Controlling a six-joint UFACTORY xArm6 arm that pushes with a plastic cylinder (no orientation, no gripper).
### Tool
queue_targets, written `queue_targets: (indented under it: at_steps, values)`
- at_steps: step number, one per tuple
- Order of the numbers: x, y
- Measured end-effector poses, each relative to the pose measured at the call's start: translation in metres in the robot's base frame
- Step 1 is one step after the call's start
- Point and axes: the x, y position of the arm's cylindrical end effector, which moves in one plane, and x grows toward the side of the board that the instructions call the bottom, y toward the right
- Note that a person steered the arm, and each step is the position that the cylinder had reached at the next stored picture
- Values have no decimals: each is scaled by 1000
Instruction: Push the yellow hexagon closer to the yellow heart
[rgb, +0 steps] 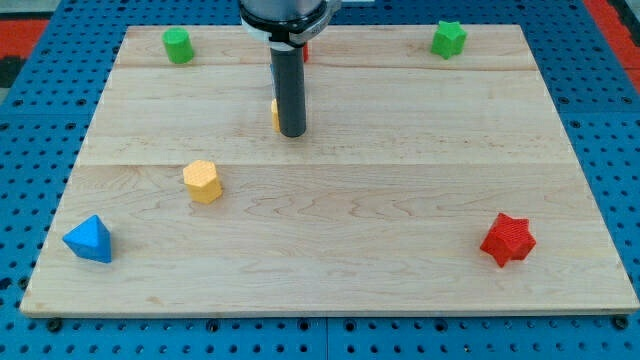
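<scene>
The yellow hexagon (202, 181) sits on the wooden board at the view's left of centre. Only a thin yellow sliver (275, 113) of another block shows just left of the rod; most of it is hidden, and I cannot make out its shape. My tip (292, 133) rests on the board right beside that sliver, up and to the right of the hexagon, well apart from it.
A green block (178, 45) sits at the top left and a green star (449, 39) at the top right. A red block (306, 50) peeks out behind the rod at the top. A blue block (89, 240) lies at the bottom left, a red star (508, 239) at the bottom right.
</scene>
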Motion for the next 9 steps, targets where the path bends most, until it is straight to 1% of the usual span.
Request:
queue_targets:
  at_steps: [1,2,3,4,5,6,7,8,9]
  values:
    - [28,9]
    - [85,7]
    - [137,-42]
    - [146,-108]
    - [114,-129]
    - [87,-128]
    - [58,-114]
    - [35,-84]
    - [33,-66]
